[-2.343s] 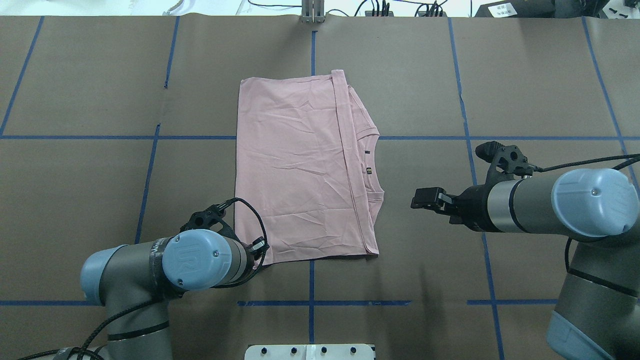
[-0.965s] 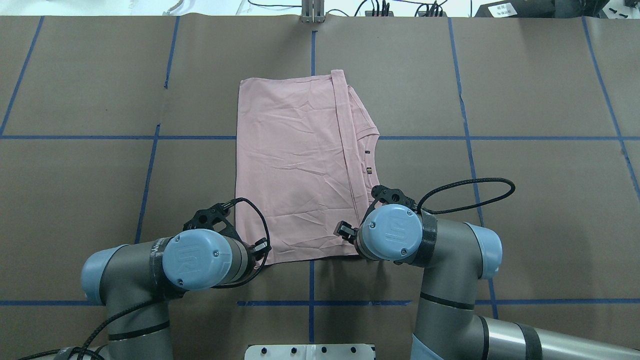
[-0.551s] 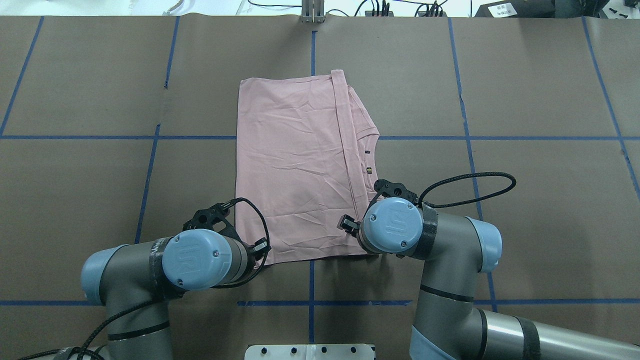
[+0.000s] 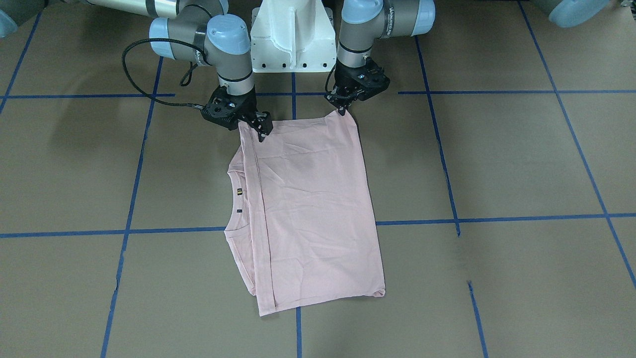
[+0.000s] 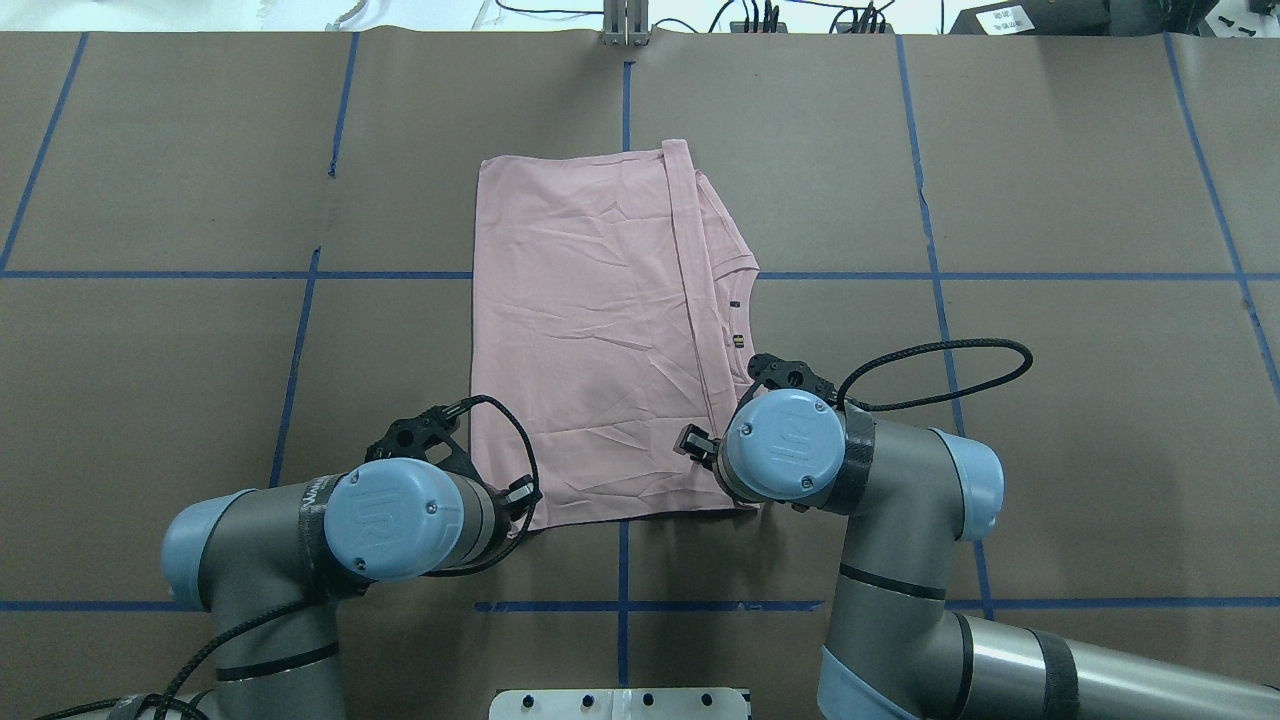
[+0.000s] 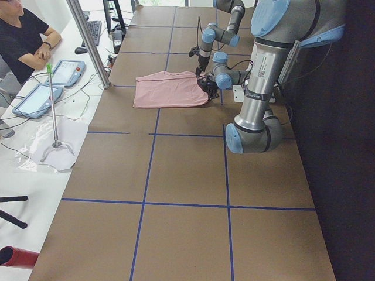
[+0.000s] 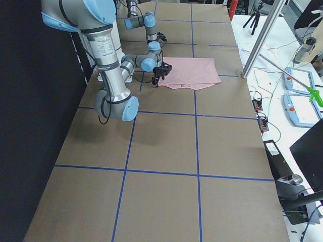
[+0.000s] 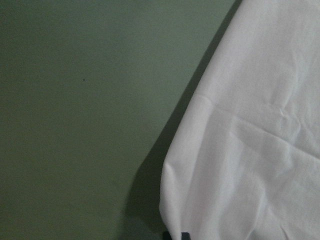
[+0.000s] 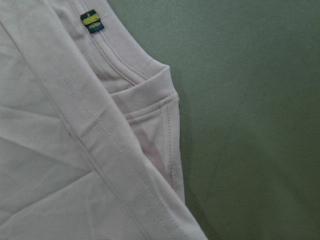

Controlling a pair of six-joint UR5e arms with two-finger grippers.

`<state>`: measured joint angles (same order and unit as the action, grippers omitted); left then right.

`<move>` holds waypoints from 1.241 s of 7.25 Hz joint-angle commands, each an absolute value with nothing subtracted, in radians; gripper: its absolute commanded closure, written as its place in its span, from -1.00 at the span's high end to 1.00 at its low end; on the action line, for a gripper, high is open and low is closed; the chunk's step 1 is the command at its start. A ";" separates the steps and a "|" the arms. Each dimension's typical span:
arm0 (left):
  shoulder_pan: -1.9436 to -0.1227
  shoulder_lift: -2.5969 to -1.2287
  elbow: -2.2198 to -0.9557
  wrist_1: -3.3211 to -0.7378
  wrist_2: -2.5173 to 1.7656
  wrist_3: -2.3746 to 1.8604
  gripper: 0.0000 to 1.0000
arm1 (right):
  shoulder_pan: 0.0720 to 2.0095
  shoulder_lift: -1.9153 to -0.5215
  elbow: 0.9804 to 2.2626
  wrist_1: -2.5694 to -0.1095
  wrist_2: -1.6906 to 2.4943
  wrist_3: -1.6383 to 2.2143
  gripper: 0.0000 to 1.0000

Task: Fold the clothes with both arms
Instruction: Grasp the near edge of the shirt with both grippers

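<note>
T-shirt (image 5: 590, 330) lengthwise near-to-far, collar (image 9: 125, 50) rightward; left pincer (image 4: 343, 110) tight on corner (image 4: 348, 118), right pincer (image 4: 262, 133) open

In the overhead view the left arm's joint cap (image 5: 390, 520) hides the fingers of the left gripper (image 4: 343, 108), and the right arm's joint cap (image 5: 785, 445) hides those of the right gripper (image 4: 262, 130). In the front-facing view both are large enough to judge the grip. The lettering on the tag (image 9: 92, 22) is blurred.

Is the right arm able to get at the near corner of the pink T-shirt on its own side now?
Probably yes: the right claw is poised right at that corner of the T-shirt, and nothing lies between them.
</note>
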<state>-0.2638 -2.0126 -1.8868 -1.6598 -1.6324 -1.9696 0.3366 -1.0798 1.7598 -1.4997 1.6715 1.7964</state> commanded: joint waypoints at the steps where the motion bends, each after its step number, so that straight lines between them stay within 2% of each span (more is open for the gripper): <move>1: -0.264 -2.011 -1.888 -1.660 -1.632 -1.970 -1.00 | 0.328 -1.075 1.759 -1.500 1.672 1.796 0.89; 5: -0.264 -2.011 -1.890 -1.660 -1.632 -1.971 -1.00 | 0.324 -1.074 1.759 -1.500 1.674 1.796 0.61; 6: -0.264 -2.011 -1.890 -1.660 -1.632 -1.971 -1.00 | 0.324 -1.074 1.761 -1.500 1.677 1.796 0.08; 7: -0.264 -2.011 -1.890 -1.660 -1.632 -1.971 -1.00 | 0.324 -1.074 1.761 -1.500 1.677 1.796 -0.70; 8: -0.264 -2.011 -1.890 -1.660 -1.632 -1.971 -1.00 | 0.324 -1.074 1.761 -1.500 1.677 1.796 -1.00; 9: -0.264 -2.011 -1.890 -1.660 -1.632 -1.971 -1.00 | 0.324 -1.074 1.761 -1.500 1.677 1.798 -1.00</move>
<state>-0.2638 -2.0110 -1.8898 -1.6598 -1.6321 -1.9712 0.3238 -1.0736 1.7618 -1.5002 1.6765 1.7966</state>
